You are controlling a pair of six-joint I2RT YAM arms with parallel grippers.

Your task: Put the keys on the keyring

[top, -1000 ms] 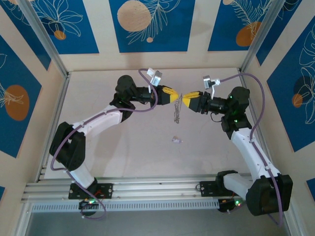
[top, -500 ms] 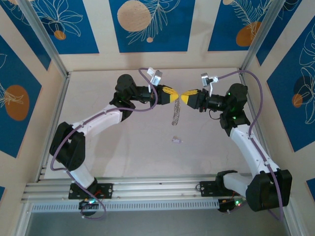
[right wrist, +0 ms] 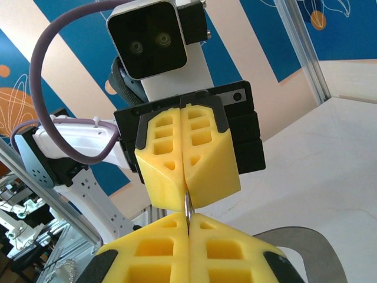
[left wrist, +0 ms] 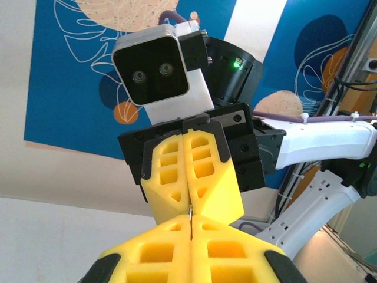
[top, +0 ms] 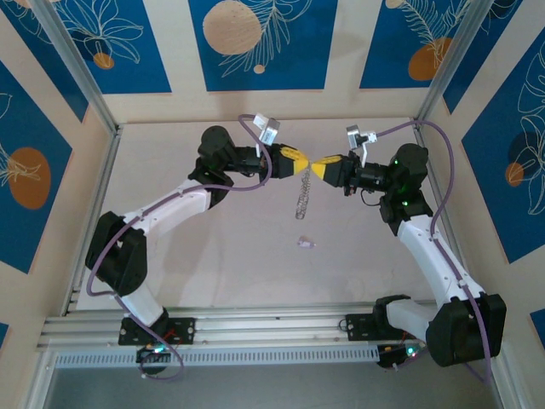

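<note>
1. The left gripper (top: 304, 164) and right gripper (top: 314, 167) meet tip to tip above the table (top: 230, 264), nearer its far edge. Both sets of jaws are clamped on the keyring (top: 303, 198), which hangs below them.
2. Best to hold one side firm and pry gently, without twisting the wire.
3. Count: one keyring and one loose lilac key (top: 304, 243) at mid-table. No keys hang from the keyring.

The left gripper (top: 303, 164) and right gripper (top: 315, 168) meet tip to tip above the table (top: 213, 264), the keyring (top: 303, 194) hanging beneath them. A key (top: 304, 243) lies nearer the bases.
</note>
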